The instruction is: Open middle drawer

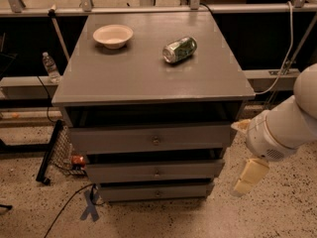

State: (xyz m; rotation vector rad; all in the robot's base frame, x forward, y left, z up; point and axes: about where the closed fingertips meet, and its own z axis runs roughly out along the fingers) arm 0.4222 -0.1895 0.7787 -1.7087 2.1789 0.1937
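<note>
— Where does my gripper stand?

— Your gripper [249,176] hangs low, just off the right front corner of the cabinet [148,78], touching nothing. It is parted, not closed.

— And the middle drawer?

— The middle drawer [124,172] lies left of your gripper in the view, at about its height. Its knob [156,172] is well apart from it, and the front looks pushed in.

— So what's done?

— Nothing yet, I judge. You have the reach, the grasp and the whole pull left.

we saw warm overhead light, fairly dim | soft sheen lay on top of the cabinet [148,73] | drawer gaps [148,114] sat in deep shadow | gripper [249,178], low right beside the cabinet, caught pale light
</note>
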